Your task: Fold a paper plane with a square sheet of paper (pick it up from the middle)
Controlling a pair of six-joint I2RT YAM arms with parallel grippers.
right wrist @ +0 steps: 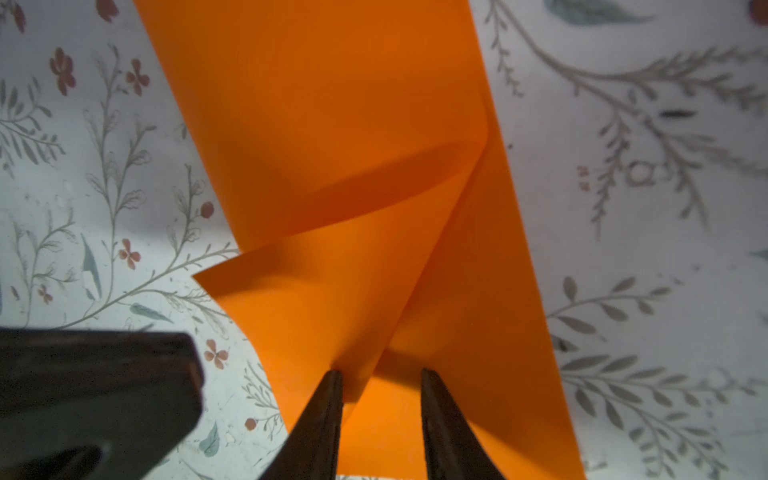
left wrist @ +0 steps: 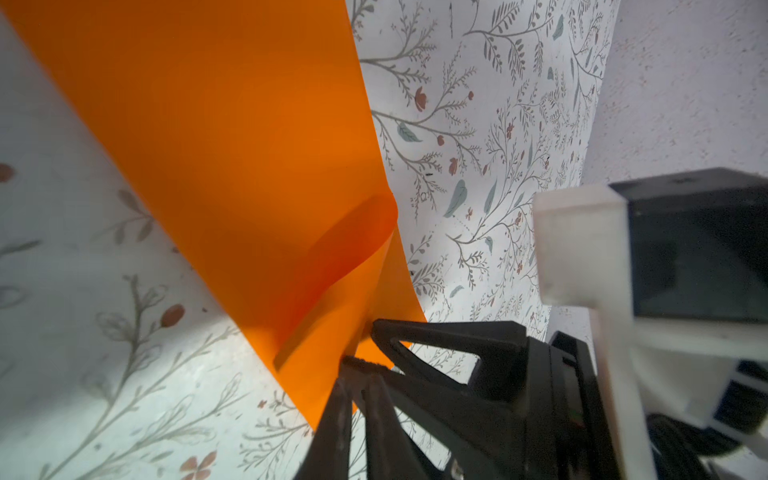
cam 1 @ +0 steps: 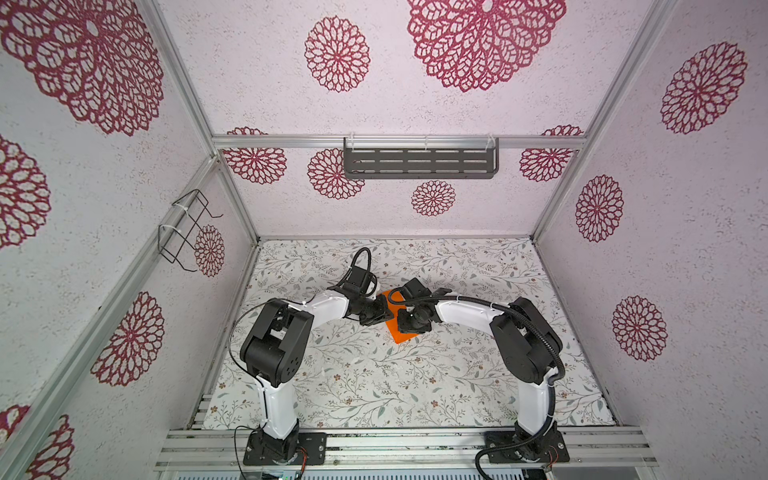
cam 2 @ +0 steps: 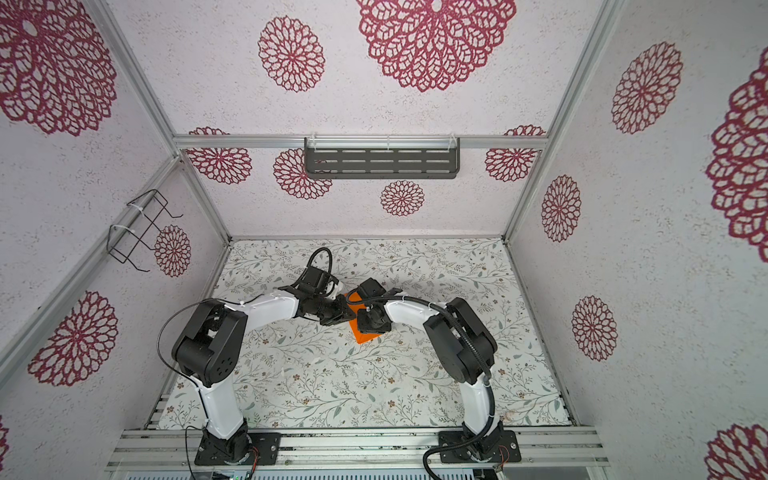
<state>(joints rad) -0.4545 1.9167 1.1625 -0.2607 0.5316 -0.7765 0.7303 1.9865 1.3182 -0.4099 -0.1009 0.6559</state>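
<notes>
The orange square sheet of paper [cam 1: 401, 336] lies mid-table under both grippers in both top views [cam 2: 362, 334]. One corner flap [right wrist: 316, 291] is folded over and curls up off the sheet. A paper plane is out of view. My right gripper [right wrist: 380, 376] stands open, its fingers astride the low end of the fold, one tip touching the flap. My left gripper [left wrist: 359, 365] is shut, tips at the sheet's edge beside the flap [left wrist: 332, 266]. Whether paper is pinched there does not show. From above, the left gripper [cam 1: 380, 318] and the right gripper [cam 1: 409, 326] almost touch.
The floral table cover [cam 1: 374, 395] spreads all around the sheet. A dark slotted shelf [cam 1: 419, 162] hangs on the back wall and a wire rack [cam 1: 187, 228] on the left wall. Aluminium rails [cam 1: 395, 444] carry both arm bases at the front.
</notes>
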